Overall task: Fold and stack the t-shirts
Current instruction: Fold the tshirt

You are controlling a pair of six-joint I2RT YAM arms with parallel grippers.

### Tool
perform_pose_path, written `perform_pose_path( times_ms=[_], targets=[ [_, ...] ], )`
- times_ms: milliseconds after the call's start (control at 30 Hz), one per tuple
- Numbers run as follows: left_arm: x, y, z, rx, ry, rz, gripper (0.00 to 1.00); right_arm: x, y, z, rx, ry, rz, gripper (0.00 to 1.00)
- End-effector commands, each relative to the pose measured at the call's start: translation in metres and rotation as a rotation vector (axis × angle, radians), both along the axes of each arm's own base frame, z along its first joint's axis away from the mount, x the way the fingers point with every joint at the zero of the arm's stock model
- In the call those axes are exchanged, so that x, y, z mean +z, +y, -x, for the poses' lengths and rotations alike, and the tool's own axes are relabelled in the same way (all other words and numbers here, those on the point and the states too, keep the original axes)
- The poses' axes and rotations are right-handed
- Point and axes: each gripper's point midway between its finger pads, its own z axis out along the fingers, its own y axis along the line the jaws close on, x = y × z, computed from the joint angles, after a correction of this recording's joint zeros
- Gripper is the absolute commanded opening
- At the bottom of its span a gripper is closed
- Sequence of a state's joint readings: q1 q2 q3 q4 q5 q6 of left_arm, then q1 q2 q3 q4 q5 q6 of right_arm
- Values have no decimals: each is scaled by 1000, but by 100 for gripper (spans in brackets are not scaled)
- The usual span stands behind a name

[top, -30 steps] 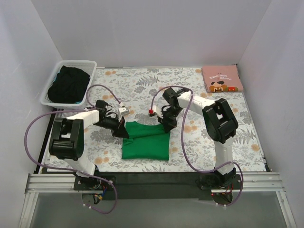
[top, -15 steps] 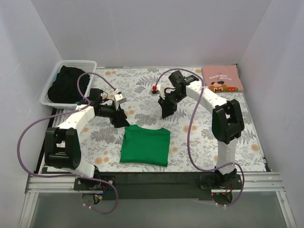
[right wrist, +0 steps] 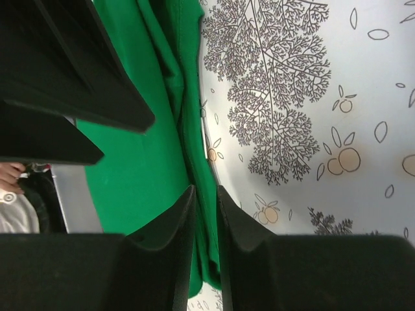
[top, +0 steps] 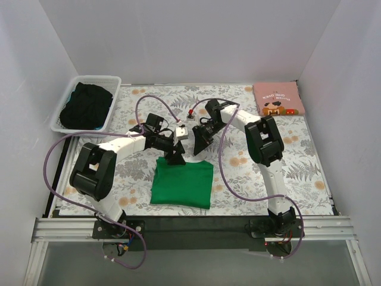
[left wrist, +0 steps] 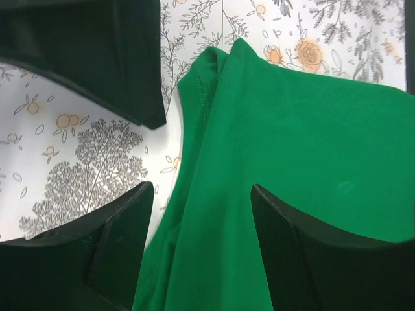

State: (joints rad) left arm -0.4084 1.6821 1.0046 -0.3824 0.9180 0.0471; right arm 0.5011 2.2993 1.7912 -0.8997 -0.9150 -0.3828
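Top external view: the floral table cloth (top: 297,167) covers the work surface under both arms. The green t-shirt (top: 181,185) lies on it folded into a rough rectangle. Its far edge sits right beneath the two grippers, and the rest stretches from them back toward the arm bases. The left gripper (top: 176,158) is near the middle of that edge and the right gripper (top: 195,149) is just beside it.

A white basket (top: 89,78) stands well apart from the left gripper, out to its left and farther back. It holds a dark cloth (top: 86,106). The pink t-shirt (top: 278,99), folded with its print facing up, lies well apart from the right gripper, beyond it and off to its right.

From the left wrist, the left gripper (left wrist: 201,194) has its fingers spread wide. The rumpled edge of the green t-shirt (left wrist: 305,142) lies between and below them, not clamped.

From the right wrist, the right gripper (right wrist: 204,191) has its fingers drawn almost together. A thin ridge of the green t-shirt (right wrist: 136,175) edge shows through the narrow slot between them and lies below them, not pinched.
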Motion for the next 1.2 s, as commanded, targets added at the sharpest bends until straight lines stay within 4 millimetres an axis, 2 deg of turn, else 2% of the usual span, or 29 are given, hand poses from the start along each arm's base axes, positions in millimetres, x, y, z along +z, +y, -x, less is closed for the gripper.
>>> perform_pose_path(
  times_ms=[0,133,300,433,600,667,733,867,1000,1167],
  targets=[
    [-6,-10,-8,-18,-77,-11,60,21,17,-1,-18,53,-90,24],
    [-23,-16,3,-53,-73,-52,57,5,19,7,-13,94,-76,20],
    [-29,-20,13,-83,-58,-58,49,-6,21,21,-3,130,-61,17],
    [-32,-22,18,-95,-31,-65,35,-8,19,23,-3,133,-57,16],
    [-16,-23,24,-118,-65,-29,0,-6,21,23,-2,139,-70,16],
    [-3,-23,27,-124,-101,-10,0,-4,23,25,1,161,-87,16],
    [-1,-21,32,-117,-96,-14,0,-3,27,34,16,194,-110,16],
    [9,-20,39,-116,-96,-1,0,-12,31,54,50,239,-100,15],
    [12,-19,34,-106,-127,-11,0,-29,32,70,81,257,-65,14],
    [24,-22,23,-94,-181,-2,0,-43,27,79,89,288,-50,14]
  ],
)
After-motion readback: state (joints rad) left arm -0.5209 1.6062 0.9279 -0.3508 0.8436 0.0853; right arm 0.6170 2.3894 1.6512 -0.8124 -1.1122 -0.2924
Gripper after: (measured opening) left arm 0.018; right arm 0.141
